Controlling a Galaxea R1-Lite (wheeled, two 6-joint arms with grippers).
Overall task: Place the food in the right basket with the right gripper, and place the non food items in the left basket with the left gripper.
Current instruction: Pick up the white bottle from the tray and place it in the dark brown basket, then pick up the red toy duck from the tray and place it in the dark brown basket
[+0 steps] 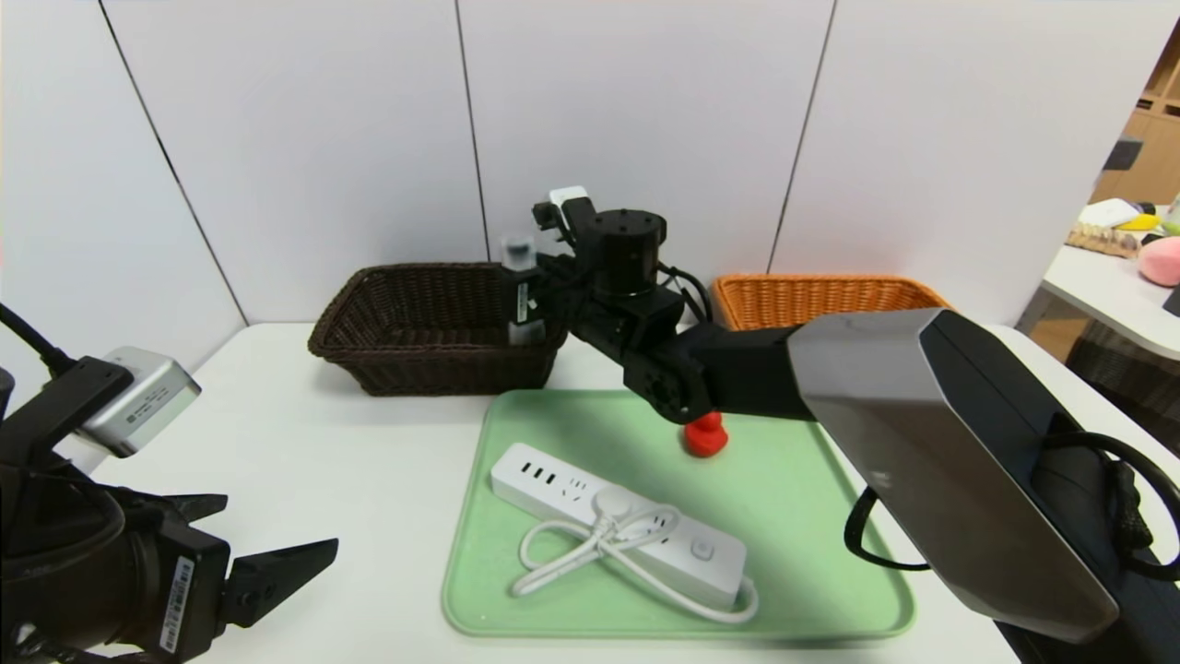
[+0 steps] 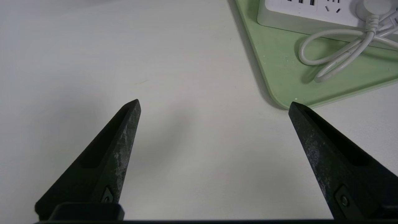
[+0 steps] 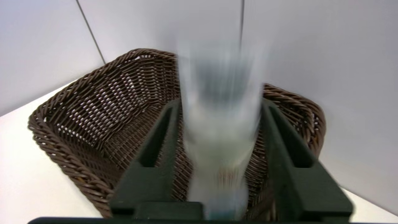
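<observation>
Head view, right gripper: at the right-hand end of the dark brown basket point(image 1: 438, 350), its arm reaching across the tray point(image 1: 784, 516); the right gripper point(image 1: 523, 290) is at work, though the task gives non-food to the other arm.
Head view, bottle: the clear bottle point(image 1: 526, 333) stands roughly upright between its fingers, low end within the basket's outline.
Head view, left gripper: the left gripper point(image 1: 281, 524) is parked over the table beside the tray, jaws spread, holding nothing.
Head view, still on tray: white power strip point(image 1: 636, 530) with its looped cord point(image 1: 567, 553); red toy point(image 1: 705, 436) beyond it, partly behind the arm.
Head view, orange basket: the orange basket point(image 1: 830, 300) is partly covered by the arm; its floor and the bun cannot be seen.
Left wrist view, risk: the cord's loose loops could snag a finger or the rim during a lift.
Right wrist view, release: fingers parted around the bottle, weave showing between; contact at the tips, cannot tell.
Right wrist view, risk: being so near the basket's end, the bottle could strike the rim and topple out, or be dragged by a hasty retreat.
Right wrist view, only here: the basket's woven floor beneath the bottle; the head view hides most of that behind the gripper.
</observation>
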